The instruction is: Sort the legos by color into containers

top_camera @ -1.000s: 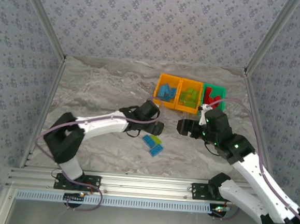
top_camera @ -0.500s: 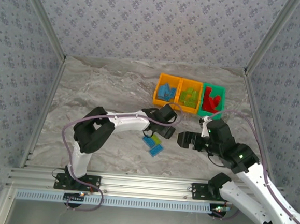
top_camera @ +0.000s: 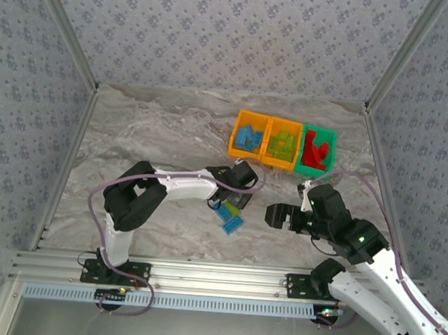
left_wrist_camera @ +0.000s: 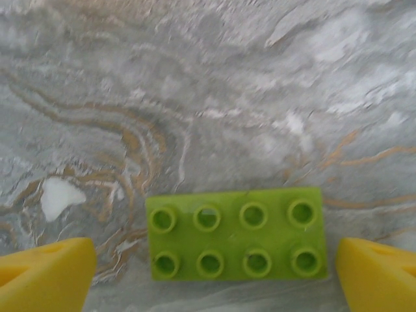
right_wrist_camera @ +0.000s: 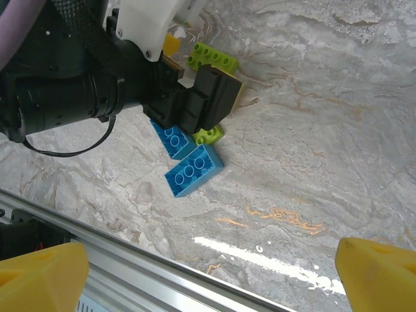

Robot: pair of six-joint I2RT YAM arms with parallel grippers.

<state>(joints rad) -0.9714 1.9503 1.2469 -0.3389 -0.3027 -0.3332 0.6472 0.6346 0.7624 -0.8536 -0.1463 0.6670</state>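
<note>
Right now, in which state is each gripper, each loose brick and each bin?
Left gripper, open, straddling the lime green brick, not touching it.
Lime green brick, flat on the table, studs up.
Two light blue bricks, loose on the table, studs down.
Second lime brick, on the table, partly hidden.
Right gripper, open, empty.
Left orange bin, holds sorted blue bricks.
Middle orange bin, holds sorted lime bricks.
Green bin, holds red bricks.
</note>
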